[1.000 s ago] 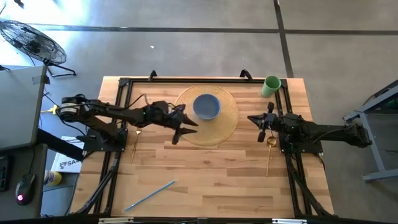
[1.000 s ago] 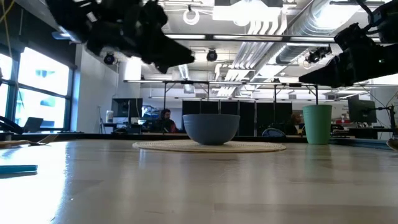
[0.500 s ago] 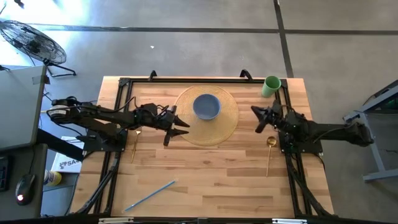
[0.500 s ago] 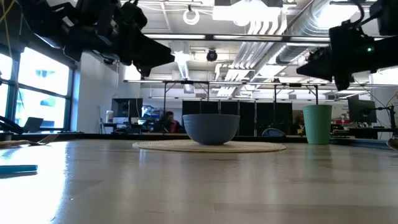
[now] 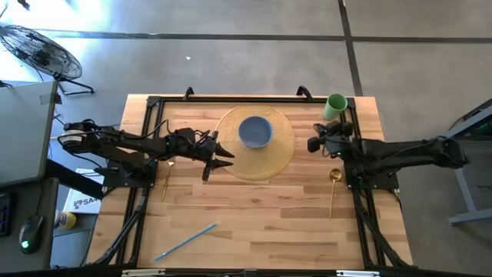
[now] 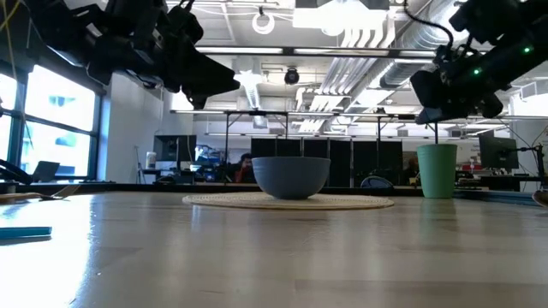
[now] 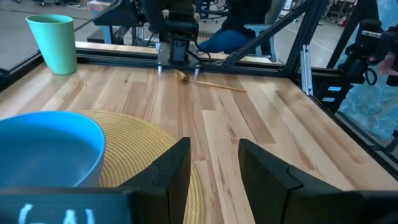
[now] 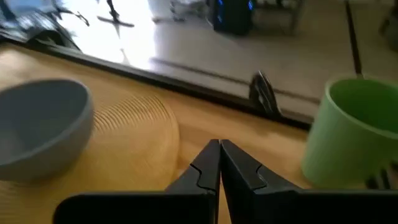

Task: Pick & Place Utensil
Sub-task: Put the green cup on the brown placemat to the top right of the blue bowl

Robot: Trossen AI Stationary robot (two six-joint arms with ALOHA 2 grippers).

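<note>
A gold spoon lies flat near the table's right edge; across the table it shows in the left wrist view as the spoon. A second gold utensil lies at the left, and a blue utensil lies near the front edge. My left gripper hovers open above the woven placemat's left edge. My right gripper is shut in the air between the placemat and the green cup. Neither touches anything.
A blue bowl stands on the round woven placemat at the table's far middle. A green cup stands at the far right corner. Black rails run along the left, right and far sides. Bare wood lies toward the near edge.
My left gripper drew back a little toward the table's left edge, then held still. My right gripper moved away from the gold spoon toward the far edge and turned to point toward that edge. No object moved.
</note>
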